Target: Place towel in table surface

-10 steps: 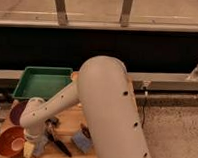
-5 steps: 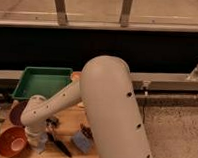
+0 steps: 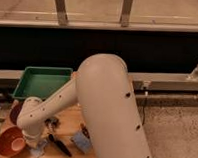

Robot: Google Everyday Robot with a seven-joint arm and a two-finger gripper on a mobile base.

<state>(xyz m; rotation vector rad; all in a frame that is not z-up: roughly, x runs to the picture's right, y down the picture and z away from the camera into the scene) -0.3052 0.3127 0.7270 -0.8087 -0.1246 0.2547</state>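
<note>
My white arm [image 3: 103, 109] reaches down and left over the wooden table [image 3: 70, 122]. Its gripper [image 3: 38, 146] is low at the table's front left, between the orange bowl [image 3: 9, 141] and a black utensil [image 3: 59, 144]. A small pale piece, likely the towel [image 3: 38, 152], shows right under the gripper, at or just above the table top. The wrist hides most of it, and I cannot tell whether it is held or lying there.
A green tray [image 3: 42, 83] stands at the table's back left. A dark red bowl [image 3: 13, 114] sits behind the orange bowl. A blue block [image 3: 80, 141] lies right of the black utensil. A dark wall and a rail run behind the table.
The lower end of the arm has hardly moved. The bowls, tray and utensil have not moved.
</note>
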